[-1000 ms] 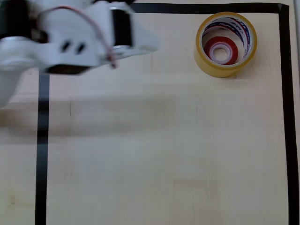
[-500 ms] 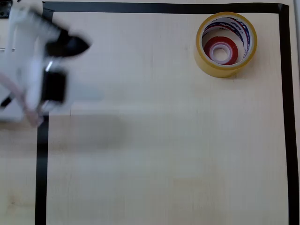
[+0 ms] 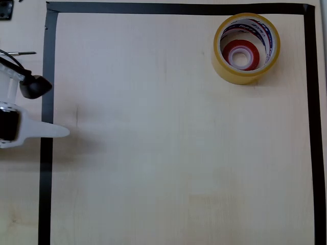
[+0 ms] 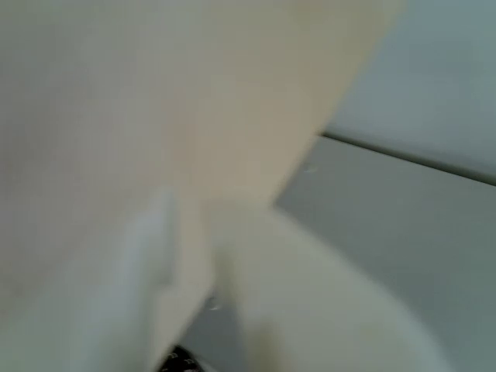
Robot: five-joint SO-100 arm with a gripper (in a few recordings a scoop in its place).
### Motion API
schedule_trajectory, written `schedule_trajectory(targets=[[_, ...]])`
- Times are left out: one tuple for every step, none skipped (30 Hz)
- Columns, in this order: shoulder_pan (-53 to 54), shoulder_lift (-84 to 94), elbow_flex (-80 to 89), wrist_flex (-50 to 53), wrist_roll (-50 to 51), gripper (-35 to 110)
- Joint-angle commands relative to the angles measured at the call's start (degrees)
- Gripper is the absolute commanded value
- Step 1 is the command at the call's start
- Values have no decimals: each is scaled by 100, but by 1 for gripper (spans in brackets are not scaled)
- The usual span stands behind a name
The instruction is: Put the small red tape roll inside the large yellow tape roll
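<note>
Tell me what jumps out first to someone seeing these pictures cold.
In the overhead view, the large translucent yellow tape roll stands at the top right of the pale wooden table, with the small glossy red tape roll lying inside it. The white gripper sits at the left edge, far away.

The white arm has pulled right back out of the taped-off area. A second ago it stretched across the far left part of the table (image 3: pixel 168 153), its body reaching well inside the black tape border (image 3: pixel 47 168). Half a second ago it had swung to the far left corner, blurred with speed. Now it sits at the left edge in the overhead view, sharp again, with the tool (image 3: pixel 43 109) just crossing the left strip of the border, a pale finger (image 3: pixel 51 131) pointing right. The broad shadow it threw over the left half of the table has shrunk to a faint patch beside that finger.
</note>
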State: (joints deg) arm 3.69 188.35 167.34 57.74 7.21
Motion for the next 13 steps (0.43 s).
schedule_trajectory(targets=[[18, 264, 378, 35, -185, 0], [-26, 264, 527, 35, -220, 0], [-70, 264, 686, 35, -290, 0], [-114, 264, 844, 26, -369, 0], [-123, 264, 844, 44, -413, 0], [-105, 264, 844, 53, -413, 0], [-88, 264, 844, 53, -413, 0], [-79, 264, 844, 62, -413, 0], [-79, 264, 844, 62, -413, 0], [-79, 264, 844, 62, -413, 0], [-79, 264, 844, 62, -413, 0], [-79, 264, 844, 62, -413, 0], [-79, 264, 844, 62, -413, 0]])
